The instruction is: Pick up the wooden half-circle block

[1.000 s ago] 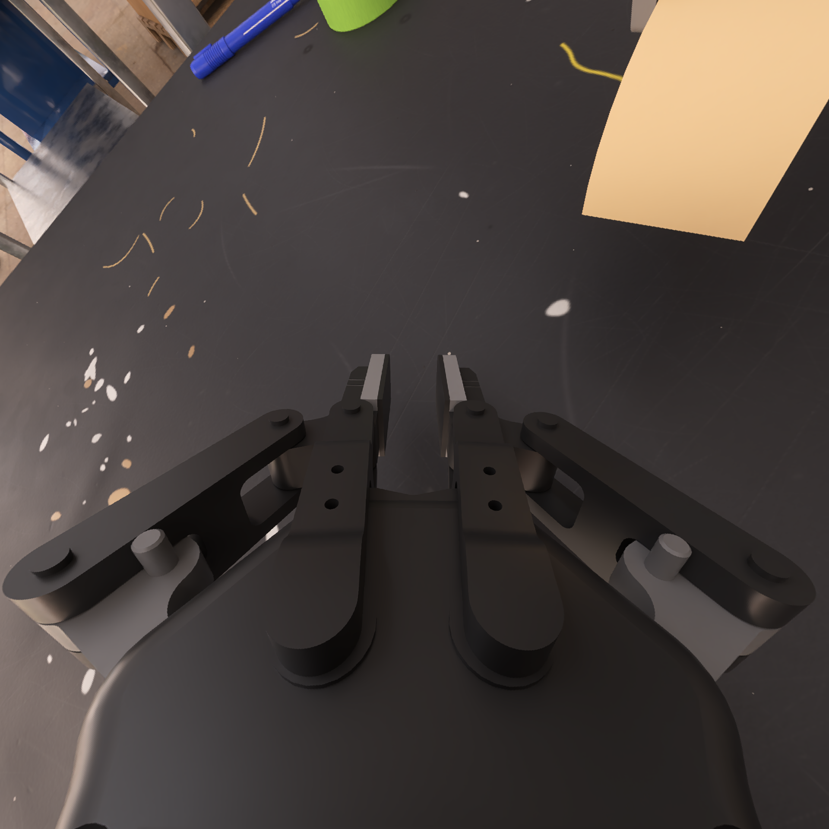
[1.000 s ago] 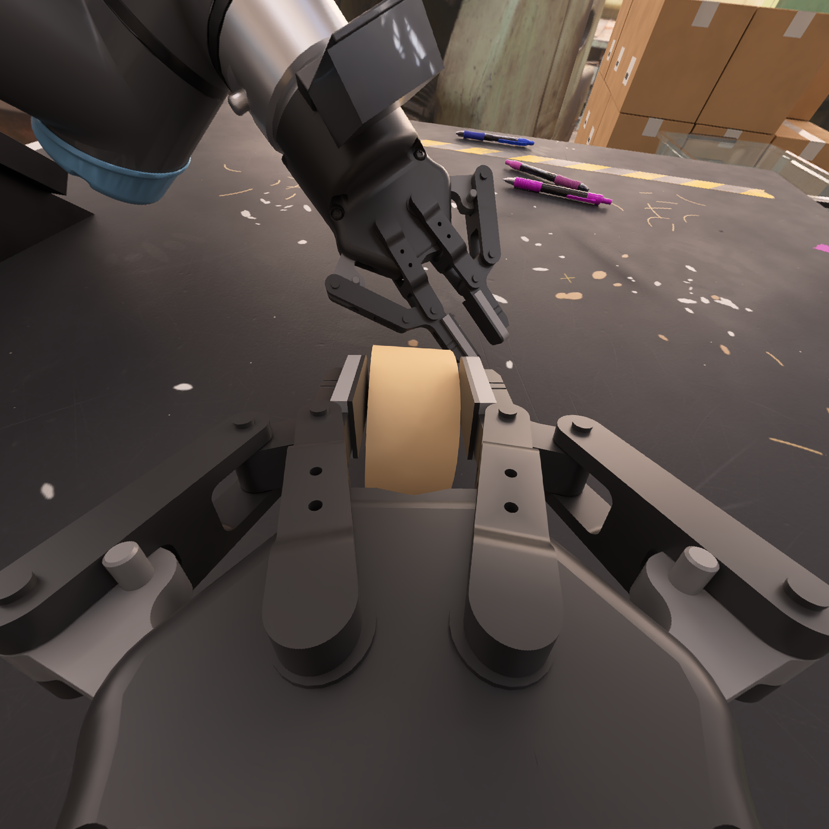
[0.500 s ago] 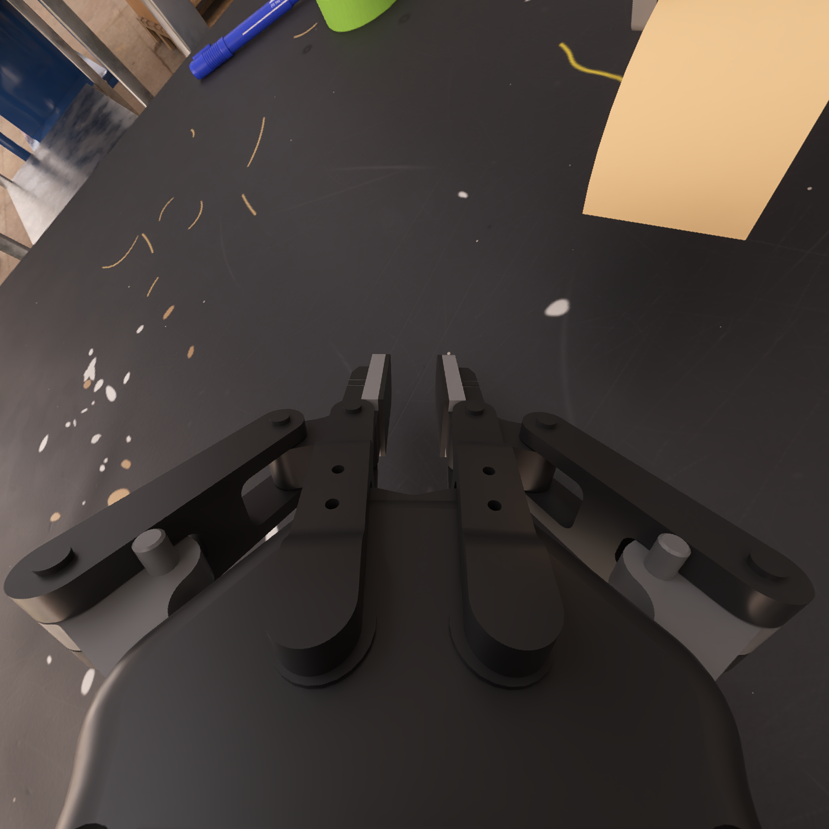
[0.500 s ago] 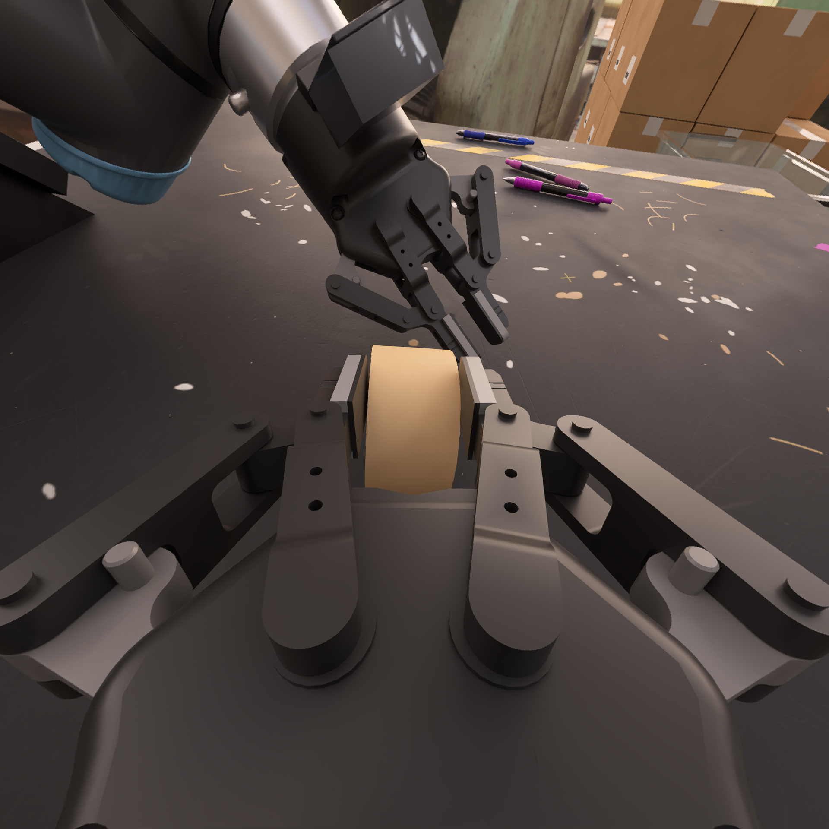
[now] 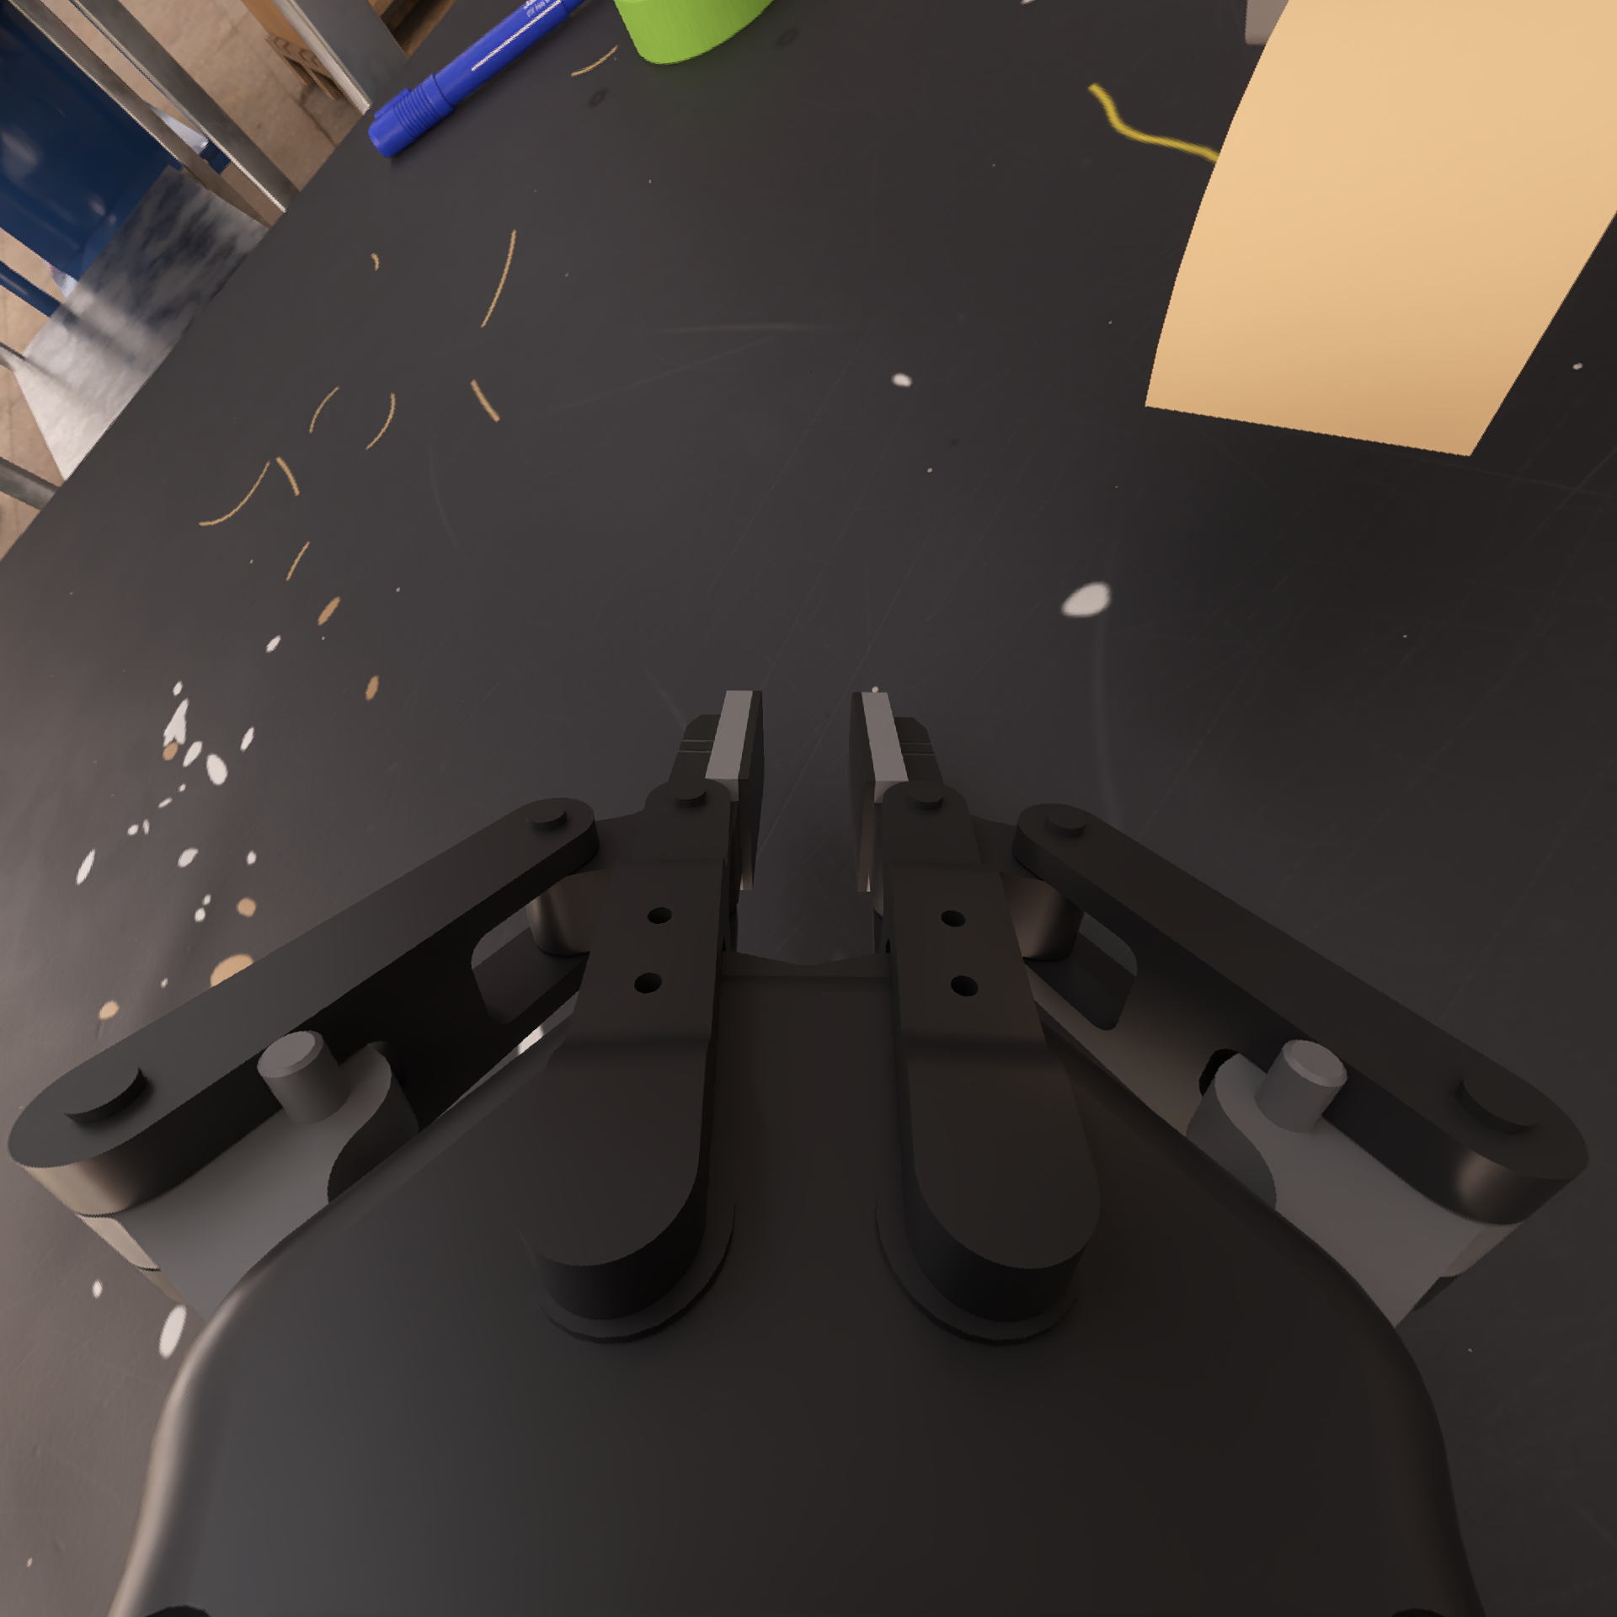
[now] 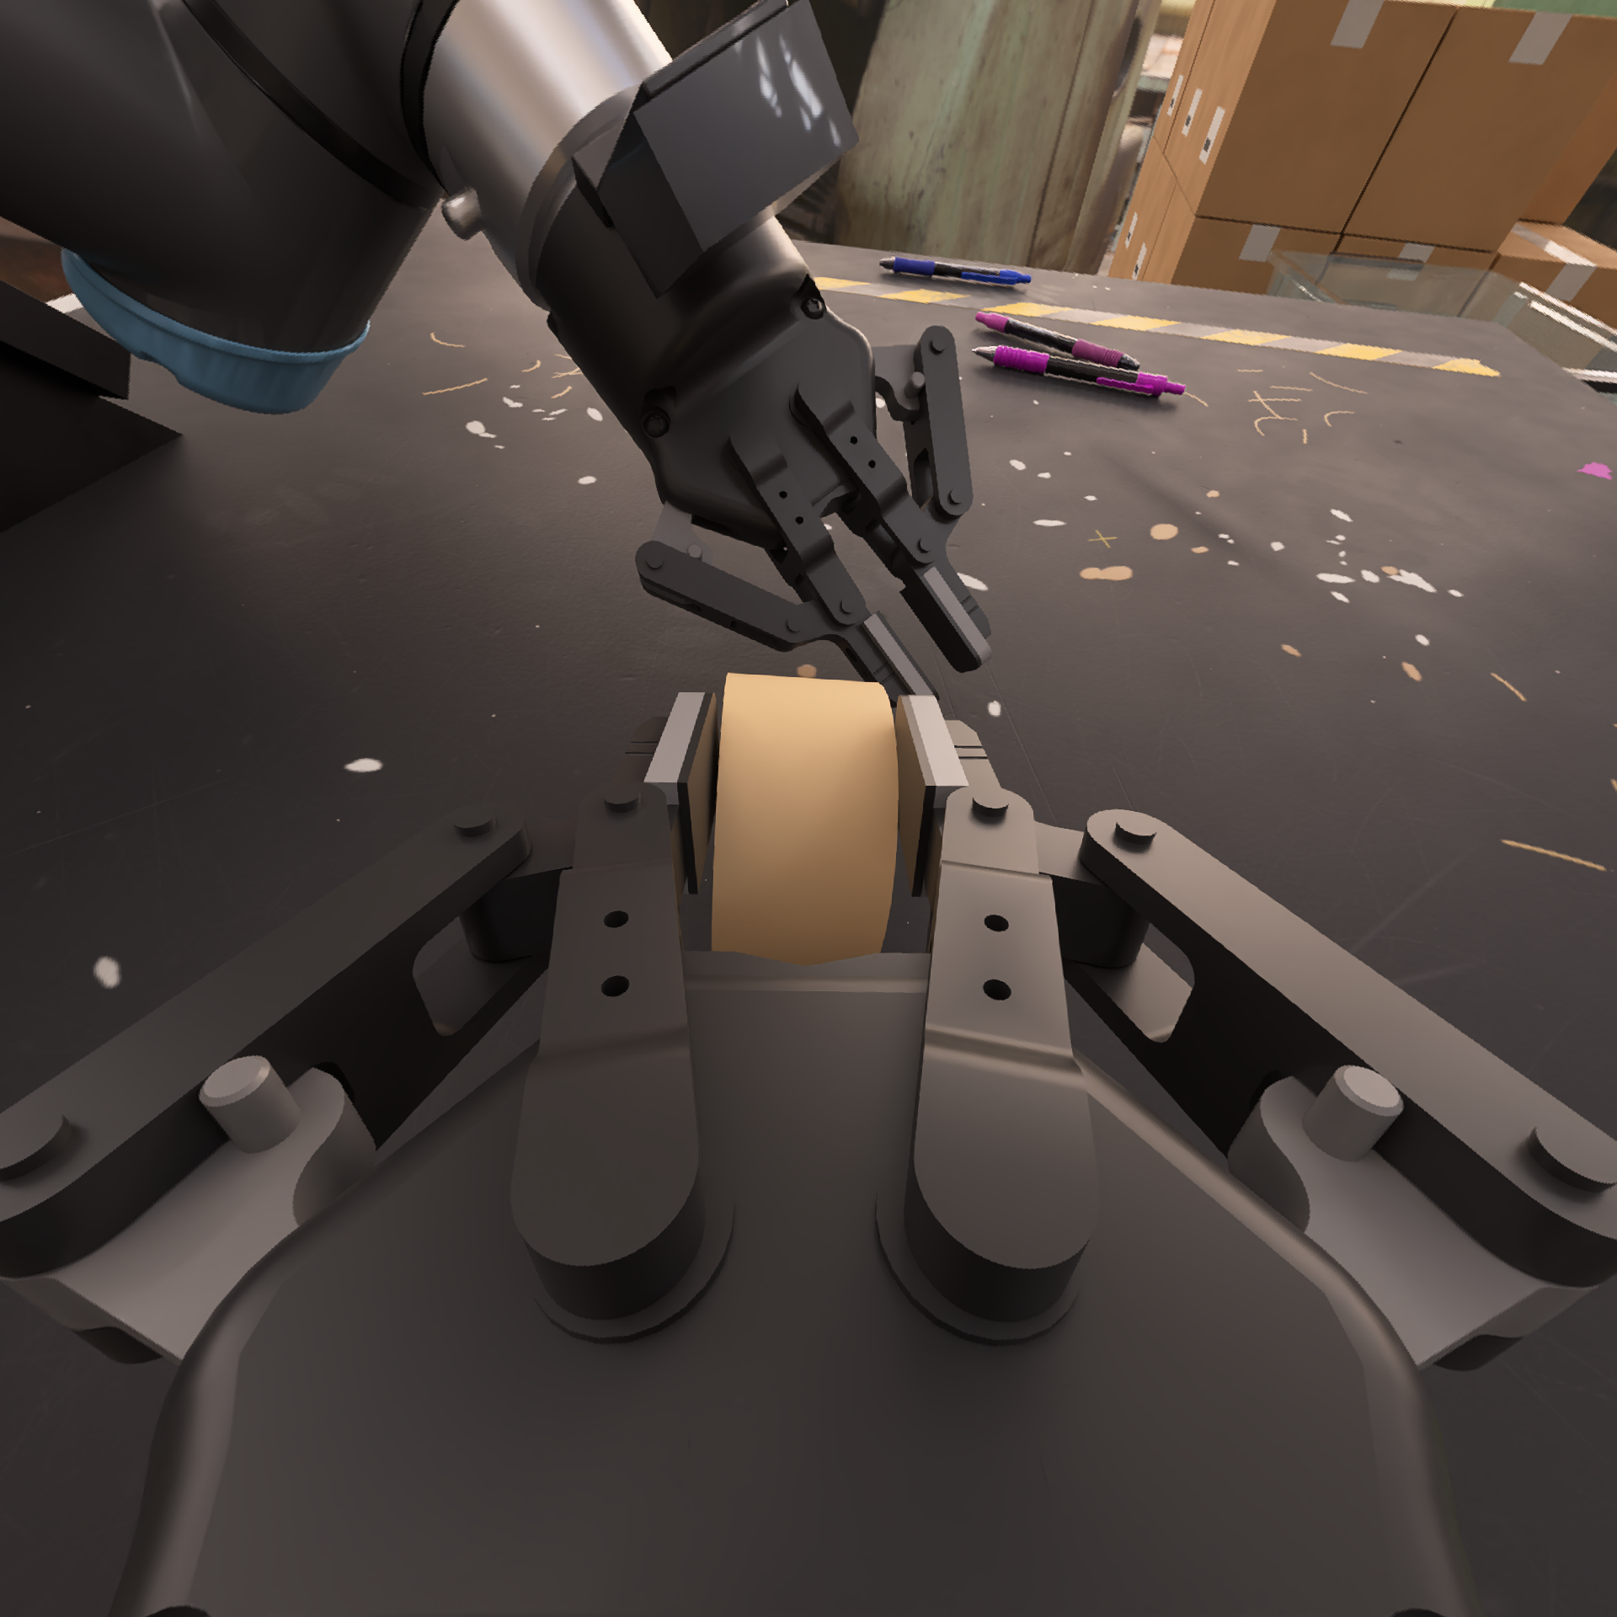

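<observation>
The wooden half-circle block [image 6: 805,822] is a pale tan piece with its curved face toward the right wrist camera. My right gripper [image 6: 805,726] is shut on it, a pad on each flat side. Whether the block touches the black table [image 6: 350,612] is hidden. The block also shows large in the left wrist view [image 5: 1400,236] at the top right. My left gripper [image 5: 805,726] is empty above the table, its jaws a little apart. In the right wrist view the left gripper [image 6: 927,639] hangs just behind the block, fingertips close to its far edge.
A blue marker [image 5: 472,74] and a green object [image 5: 691,26] lie near the table's far left edge. Two purple pens [image 6: 1076,363] and a blue pen [image 6: 954,271] lie by a yellow-striped strip [image 6: 1225,328]. Cardboard boxes [image 6: 1365,131] stand beyond the table.
</observation>
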Available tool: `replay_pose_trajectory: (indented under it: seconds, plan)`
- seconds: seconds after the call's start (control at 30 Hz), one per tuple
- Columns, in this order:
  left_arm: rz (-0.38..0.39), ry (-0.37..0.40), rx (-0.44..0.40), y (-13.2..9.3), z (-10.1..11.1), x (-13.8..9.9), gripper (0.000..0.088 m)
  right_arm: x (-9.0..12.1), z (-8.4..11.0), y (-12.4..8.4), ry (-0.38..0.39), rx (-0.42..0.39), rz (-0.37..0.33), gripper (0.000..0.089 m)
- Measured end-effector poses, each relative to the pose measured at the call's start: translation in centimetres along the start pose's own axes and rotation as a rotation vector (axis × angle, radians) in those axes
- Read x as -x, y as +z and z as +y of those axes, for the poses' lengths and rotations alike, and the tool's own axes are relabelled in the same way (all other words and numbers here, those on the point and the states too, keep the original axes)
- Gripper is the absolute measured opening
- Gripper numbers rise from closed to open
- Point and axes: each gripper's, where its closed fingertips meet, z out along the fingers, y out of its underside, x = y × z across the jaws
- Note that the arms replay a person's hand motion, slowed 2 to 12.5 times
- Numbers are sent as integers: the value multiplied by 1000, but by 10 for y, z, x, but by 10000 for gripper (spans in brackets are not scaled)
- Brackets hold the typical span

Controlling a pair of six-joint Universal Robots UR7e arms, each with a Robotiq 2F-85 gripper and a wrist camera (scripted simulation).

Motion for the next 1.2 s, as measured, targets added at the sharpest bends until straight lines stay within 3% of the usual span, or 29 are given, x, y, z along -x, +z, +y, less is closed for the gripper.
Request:
replay_pose_trajectory:
  seconds: [1.2]
  plan:
    - [1,1,0,0,0,0,175,3,0,0,1,-6,-10,360]
